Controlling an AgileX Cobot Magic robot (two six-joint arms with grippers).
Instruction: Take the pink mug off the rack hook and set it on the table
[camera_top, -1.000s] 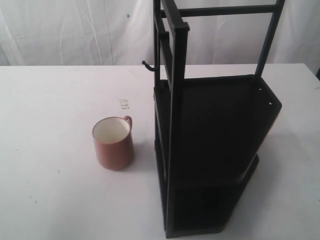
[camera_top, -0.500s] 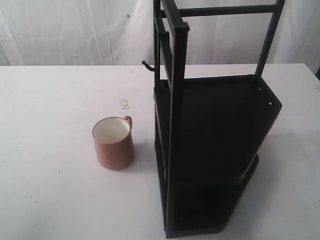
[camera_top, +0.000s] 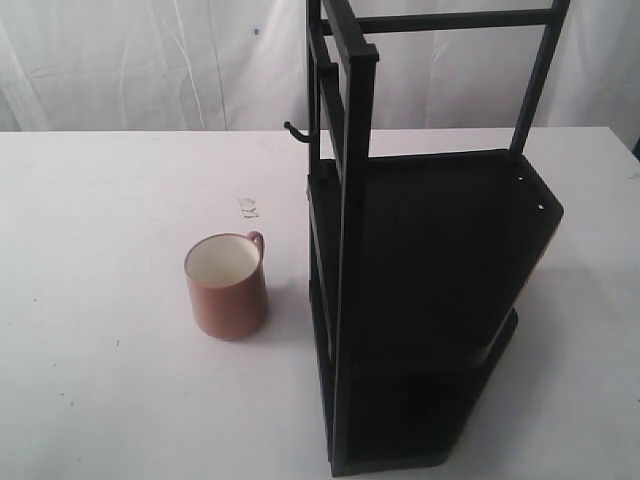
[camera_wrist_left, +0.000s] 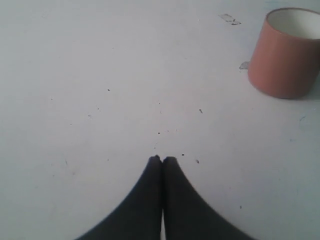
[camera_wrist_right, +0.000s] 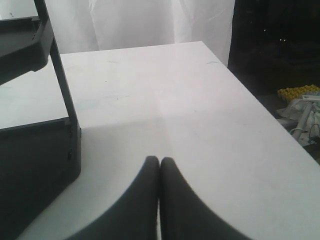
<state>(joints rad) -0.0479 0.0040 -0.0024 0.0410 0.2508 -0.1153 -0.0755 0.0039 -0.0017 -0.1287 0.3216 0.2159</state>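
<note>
The pink mug (camera_top: 226, 286) was seen upright on the table (camera_top: 100, 200), off the rack hook (camera_top: 293, 130); left gripper (camera_wrist_left: 162, 159) and right gripper (camera_wrist_right: 159, 160) were closed, seemingly empty.

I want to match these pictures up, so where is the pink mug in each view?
Exterior view: the pink mug stands upright on the table, left of the black rack.
Left wrist view: the mug is in the picture's upper right corner.
Right wrist view: not in it.
Shared landmark: the scuff mark near the mug, exterior and left wrist views.

Black rack (camera_top: 430, 260), white curtain (camera_top: 150, 60) behind
</note>
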